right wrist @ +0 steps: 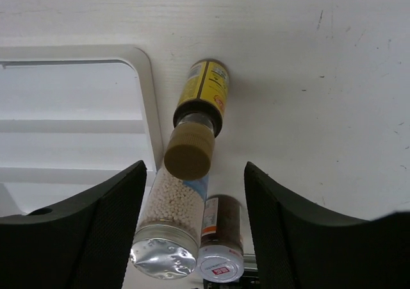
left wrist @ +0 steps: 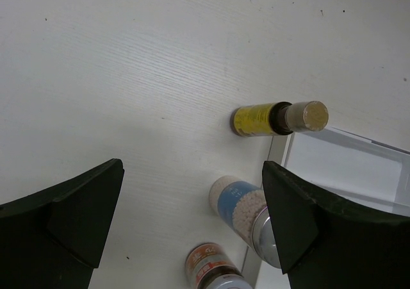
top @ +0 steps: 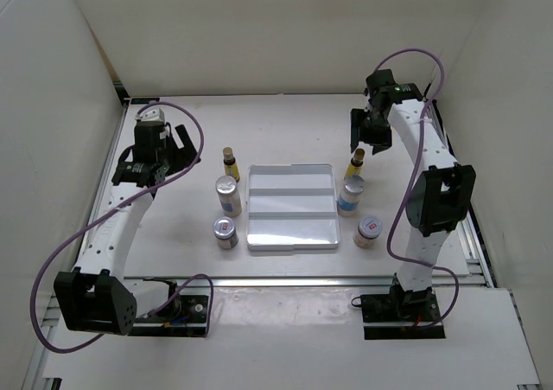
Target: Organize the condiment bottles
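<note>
- Nearest stand the left reddish jar [top: 225,232] and the right reddish jar [top: 369,230], at 8 and 4 o'clock of the white tray [top: 291,239].
- Toward 12 o'clock of each jar come the left blue bottle [top: 228,195] and right blue bottle [top: 351,193], then the left yellow bottle [top: 230,160] and right yellow bottle [top: 357,161], all upright on the surface [top: 285,122].
- Left hand [top: 177,150], released and empty, is at 10 o'clock of the left yellow bottle, apart.
- Right hand [top: 367,137], released and empty, is near the right yellow bottle, at its 12 o'clock.

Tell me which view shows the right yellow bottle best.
Right wrist: the right yellow bottle fills mid-frame ahead of the open right gripper, label and brown cap sharp. Top external shows it small, close by that gripper. Left wrist misses it; the left yellow bottle is what appears there.
</note>
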Controlling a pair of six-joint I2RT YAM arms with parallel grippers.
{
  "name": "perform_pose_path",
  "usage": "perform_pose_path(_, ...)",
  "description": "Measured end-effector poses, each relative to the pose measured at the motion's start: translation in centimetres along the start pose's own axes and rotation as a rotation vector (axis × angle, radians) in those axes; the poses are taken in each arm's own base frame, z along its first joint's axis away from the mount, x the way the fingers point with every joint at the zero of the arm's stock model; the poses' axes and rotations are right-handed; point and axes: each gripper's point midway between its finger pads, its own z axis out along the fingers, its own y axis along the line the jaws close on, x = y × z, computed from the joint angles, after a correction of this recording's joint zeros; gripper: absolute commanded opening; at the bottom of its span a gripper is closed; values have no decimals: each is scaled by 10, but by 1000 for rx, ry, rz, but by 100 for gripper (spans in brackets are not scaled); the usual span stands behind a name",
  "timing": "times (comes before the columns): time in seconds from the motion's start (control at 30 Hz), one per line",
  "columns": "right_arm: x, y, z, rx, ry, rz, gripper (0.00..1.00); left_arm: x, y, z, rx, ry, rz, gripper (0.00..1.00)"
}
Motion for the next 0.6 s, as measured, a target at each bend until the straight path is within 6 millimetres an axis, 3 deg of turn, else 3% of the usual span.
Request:
perform_pose_path(0.3, 6, -4, 18, 24, 44, 1, 58, 4, 4, 3, -13, 3, -2, 100)
perform_pose_path(0.6, 7, -4, 44, 22, 86, 0, 41, 3, 4, 4, -14, -5, 6, 100)
